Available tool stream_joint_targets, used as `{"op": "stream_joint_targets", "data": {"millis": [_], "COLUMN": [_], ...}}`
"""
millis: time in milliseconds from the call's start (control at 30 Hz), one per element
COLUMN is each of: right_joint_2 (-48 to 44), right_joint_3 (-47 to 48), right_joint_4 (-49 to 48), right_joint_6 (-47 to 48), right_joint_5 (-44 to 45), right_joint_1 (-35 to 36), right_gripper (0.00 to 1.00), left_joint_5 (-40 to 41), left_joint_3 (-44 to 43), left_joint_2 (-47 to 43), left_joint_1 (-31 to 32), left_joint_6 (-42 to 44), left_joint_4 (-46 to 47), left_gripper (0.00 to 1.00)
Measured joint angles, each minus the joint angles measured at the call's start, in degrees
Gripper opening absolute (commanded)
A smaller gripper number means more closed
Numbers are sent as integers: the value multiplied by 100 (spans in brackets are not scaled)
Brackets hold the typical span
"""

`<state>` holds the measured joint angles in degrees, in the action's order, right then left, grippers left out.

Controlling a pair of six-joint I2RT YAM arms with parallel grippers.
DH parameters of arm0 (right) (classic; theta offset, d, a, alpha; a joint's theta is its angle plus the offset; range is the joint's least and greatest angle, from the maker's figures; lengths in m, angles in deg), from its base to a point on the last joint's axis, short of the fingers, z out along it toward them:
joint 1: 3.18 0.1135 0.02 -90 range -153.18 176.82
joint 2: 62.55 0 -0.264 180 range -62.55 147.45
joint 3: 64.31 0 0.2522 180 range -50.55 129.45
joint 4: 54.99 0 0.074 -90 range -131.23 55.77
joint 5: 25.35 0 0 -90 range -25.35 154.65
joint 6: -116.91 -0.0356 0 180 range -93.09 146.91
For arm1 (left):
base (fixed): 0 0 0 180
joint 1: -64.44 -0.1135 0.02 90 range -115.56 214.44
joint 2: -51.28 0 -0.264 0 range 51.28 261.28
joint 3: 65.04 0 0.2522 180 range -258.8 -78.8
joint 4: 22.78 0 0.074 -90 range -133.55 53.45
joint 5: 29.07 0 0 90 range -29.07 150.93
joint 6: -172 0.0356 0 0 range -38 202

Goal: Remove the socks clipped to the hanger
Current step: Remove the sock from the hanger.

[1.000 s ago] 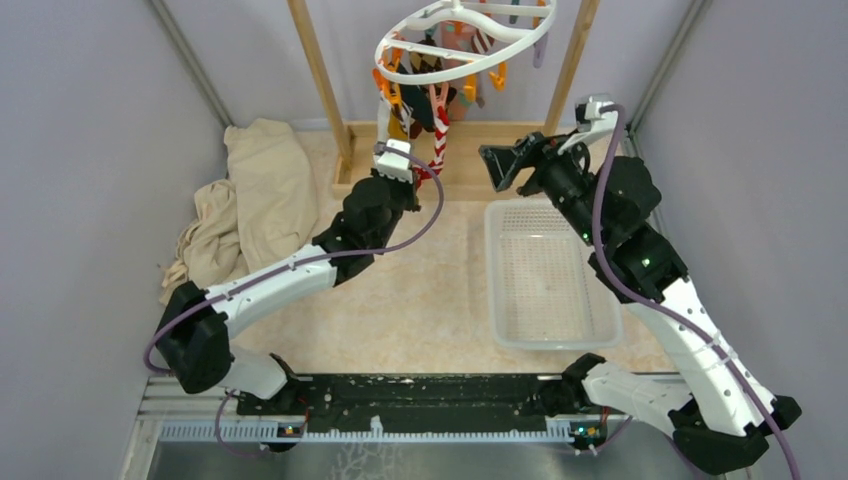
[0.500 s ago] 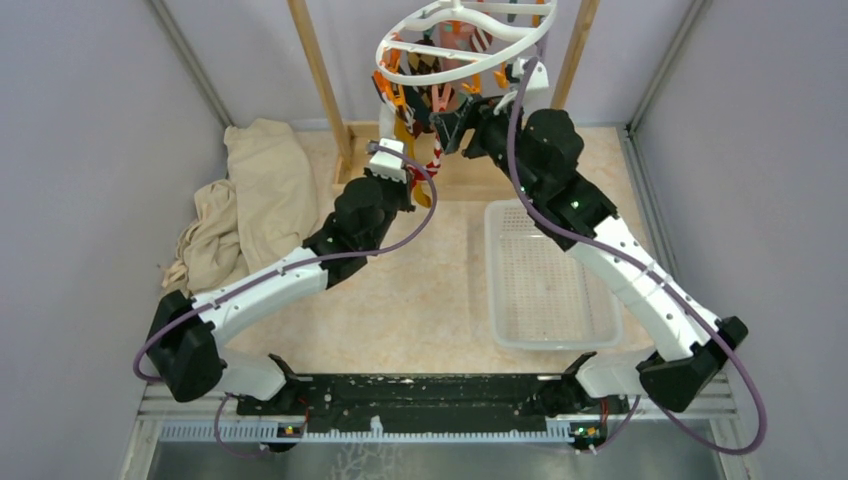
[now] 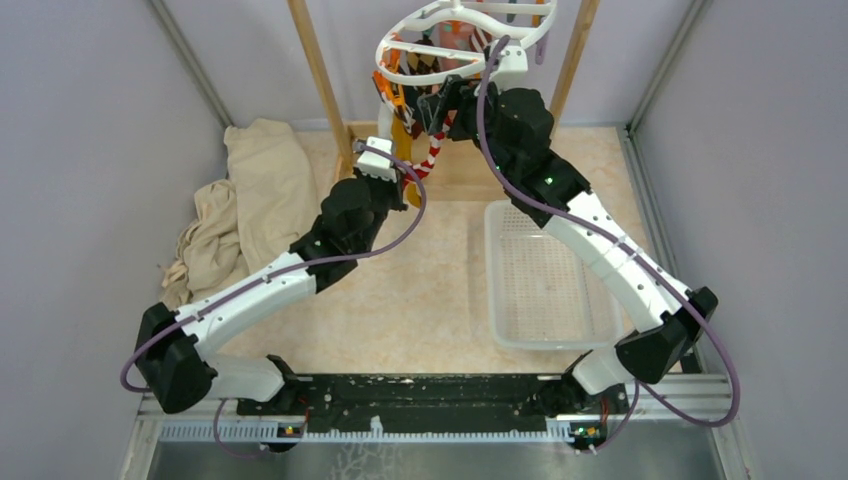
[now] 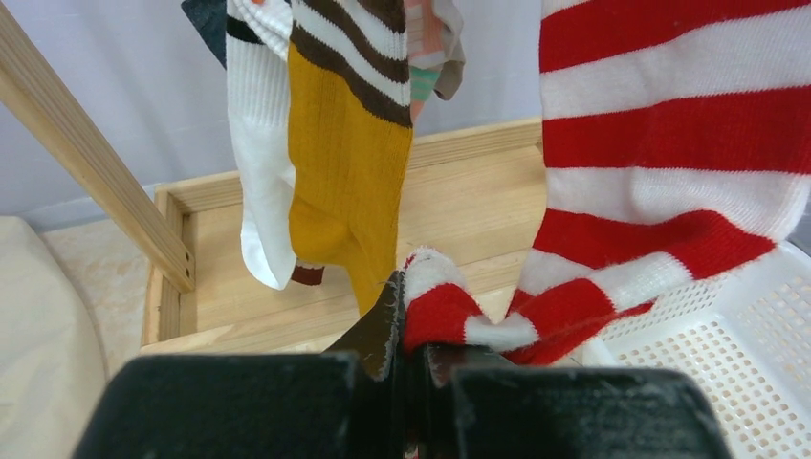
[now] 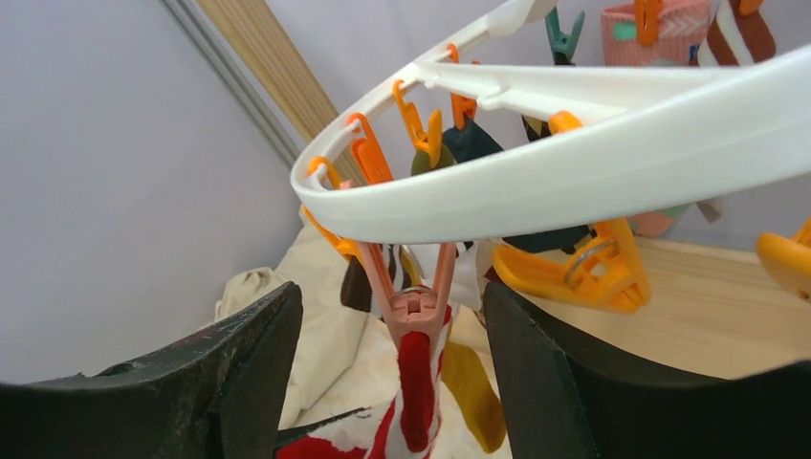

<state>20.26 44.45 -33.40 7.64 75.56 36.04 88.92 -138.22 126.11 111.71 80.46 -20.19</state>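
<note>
The white ring hanger [image 3: 470,45] [image 5: 574,163] hangs between two wooden posts with socks clipped below it. My left gripper [image 4: 413,325] [image 3: 395,172] is shut on the toe end of the red-white striped sock [image 4: 660,163] [image 3: 432,150]. Beside it hang a mustard yellow sock [image 4: 349,182] and a white sock [image 4: 258,163]. My right gripper [image 5: 392,325] [image 3: 440,100] is open just under the ring, its fingers on either side of the salmon clip [image 5: 416,301] that pinches the striped sock's top [image 5: 416,382]. Orange clips [image 5: 569,268] dangle nearby.
A white perforated basket [image 3: 545,285] [image 4: 756,354] sits on the table right of centre. A beige cloth heap [image 3: 245,200] lies at the left. The wooden frame's base [image 4: 287,258] and posts [image 3: 318,75] stand close behind the socks.
My right arm has swung left and forward from above the basket to the hanger, and now straddles the striped sock's clip. My left gripper, still gripping the sock, has drawn slightly left.
</note>
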Motion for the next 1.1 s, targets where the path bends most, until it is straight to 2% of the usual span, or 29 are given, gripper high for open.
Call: {"op": "stream_joint_targets", "data": {"millis": [433, 900, 1100], "right_joint_2": [267, 404, 413], "right_joint_3": [232, 264, 264], "right_joint_4": [116, 26, -63], "right_joint_6": [2, 15, 17], "right_joint_5": [234, 363, 459], "right_joint_1": [0, 0, 0], "right_gripper": [64, 63, 59], "left_joint_5": [33, 35, 35], "left_joint_3": [2, 46, 46], "left_joint_2": [-151, -188, -188], "left_joint_1": [0, 0, 0], "left_joint_6": [-13, -129, -179], "left_joint_4": [-221, -361, -393], "left_gripper": [0, 0, 0]}}
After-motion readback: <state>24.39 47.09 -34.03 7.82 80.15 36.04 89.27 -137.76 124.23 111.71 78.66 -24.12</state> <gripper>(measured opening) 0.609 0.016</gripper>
